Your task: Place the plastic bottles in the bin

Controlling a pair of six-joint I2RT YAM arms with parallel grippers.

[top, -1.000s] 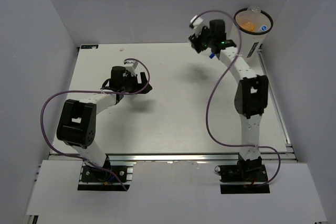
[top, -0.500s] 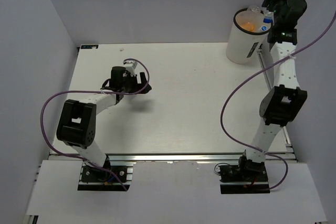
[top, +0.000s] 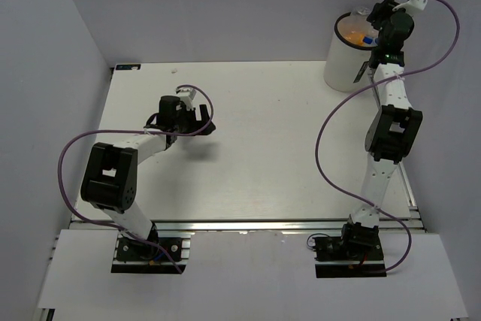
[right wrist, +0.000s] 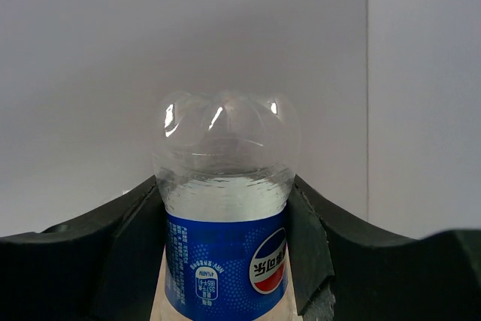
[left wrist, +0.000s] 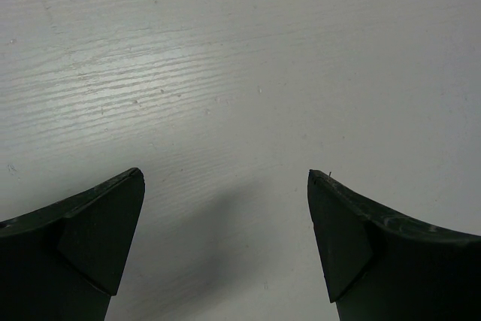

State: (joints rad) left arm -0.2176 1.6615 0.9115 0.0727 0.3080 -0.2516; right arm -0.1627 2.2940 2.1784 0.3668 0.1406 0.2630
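Observation:
In the right wrist view my right gripper [right wrist: 224, 186] is shut on a clear plastic bottle [right wrist: 225, 208] with a blue label, its rounded base pointing away from the camera. From above, the right gripper [top: 379, 20] hangs at the right rim of the tall white bin [top: 340, 65] at the back right. An orange bottle [top: 352, 34] and a blue cap [top: 368, 37] show inside the bin's mouth. My left gripper [top: 207, 125] is open low over the table's left half, with only bare table between its fingers [left wrist: 90, 223].
Grey walls close in the table on the left, back and right. The bin stands in the back right corner against the wall. The white table top [top: 255, 148] ends at a metal rail [top: 248, 225] by the arm bases.
My right arm swung the bottle from the back middle of the table out past the bin, then back to the bin's rim. The left arm has not moved.

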